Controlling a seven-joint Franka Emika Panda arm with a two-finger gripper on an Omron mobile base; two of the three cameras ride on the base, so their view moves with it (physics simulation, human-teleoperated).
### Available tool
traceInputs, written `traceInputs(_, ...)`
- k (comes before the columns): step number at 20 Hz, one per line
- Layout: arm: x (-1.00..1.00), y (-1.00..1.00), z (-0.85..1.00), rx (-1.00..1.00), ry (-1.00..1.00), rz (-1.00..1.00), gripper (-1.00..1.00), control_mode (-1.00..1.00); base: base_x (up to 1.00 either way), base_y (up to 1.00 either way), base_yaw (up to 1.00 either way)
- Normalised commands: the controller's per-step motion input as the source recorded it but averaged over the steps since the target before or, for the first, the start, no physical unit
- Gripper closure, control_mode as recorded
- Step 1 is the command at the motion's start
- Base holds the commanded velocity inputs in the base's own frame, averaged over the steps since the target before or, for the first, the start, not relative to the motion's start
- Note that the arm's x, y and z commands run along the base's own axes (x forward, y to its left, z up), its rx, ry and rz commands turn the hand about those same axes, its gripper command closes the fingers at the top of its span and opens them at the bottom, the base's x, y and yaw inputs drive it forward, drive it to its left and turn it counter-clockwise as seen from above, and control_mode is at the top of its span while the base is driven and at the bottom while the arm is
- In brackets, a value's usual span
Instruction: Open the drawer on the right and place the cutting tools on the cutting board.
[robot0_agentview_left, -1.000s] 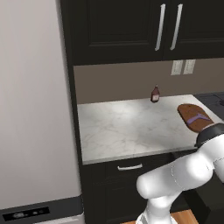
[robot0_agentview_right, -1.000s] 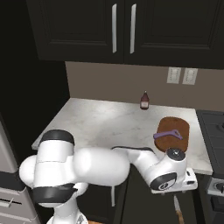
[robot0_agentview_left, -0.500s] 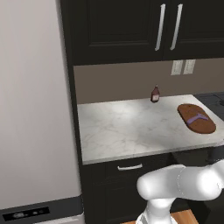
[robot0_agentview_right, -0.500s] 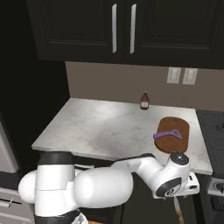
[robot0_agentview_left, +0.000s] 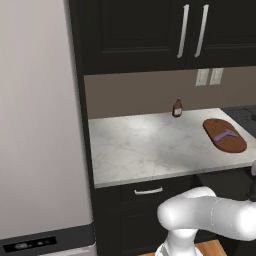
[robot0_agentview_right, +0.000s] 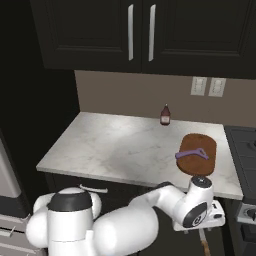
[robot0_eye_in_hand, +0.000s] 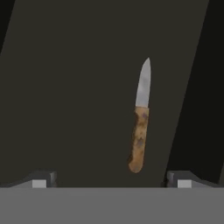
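Observation:
The oval reddish-brown cutting board (robot0_agentview_right: 200, 162) lies at the right end of the marble counter, with a purple V-shaped cutting tool (robot0_agentview_right: 192, 154) on it; both also show in the left base view, board (robot0_agentview_left: 235, 145) and tool (robot0_agentview_left: 223, 135). My gripper (robot0_agentview_right: 201, 231) hangs below the counter's front edge on the right. In the hand view it (robot0_eye_in_hand: 110, 180) stands open over the dark floor of the drawer (robot0_eye_in_hand: 65, 87). A knife (robot0_eye_in_hand: 140, 131) with a wooden handle and a silver blade lies there, ahead of the gripper and slightly right of centre, untouched.
A small dark red bottle (robot0_agentview_right: 165, 115) stands at the back of the counter (robot0_agentview_left: 150, 145). A shut drawer with a short silver handle (robot0_agentview_left: 148, 190) sits under the counter's left part. A tall grey fridge (robot0_agentview_left: 40, 125) stands left, a stove (robot0_agentview_right: 242, 145) right, black cabinets above.
My arm has sunk lower, while the gripper has stayed below the counter's front edge on the right. The purple tool and the board have not moved.

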Motion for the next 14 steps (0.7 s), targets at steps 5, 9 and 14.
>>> traceInputs(5, 0.00, -0.04, -0.31, 0.00, 0.03, 0.00, -1.00, -1.00, 0.00, 0.00, 0.00)
traceInputs(9, 0.00, -0.11, -0.25, 0.00, 0.03, 0.00, -1.00, -1.00, 0.00, 0.00, 0.00)
traceInputs(14, 0.00, -0.24, -0.20, 0.00, 0.02, 0.00, -1.00, -1.00, 0.00, 0.00, 0.00)
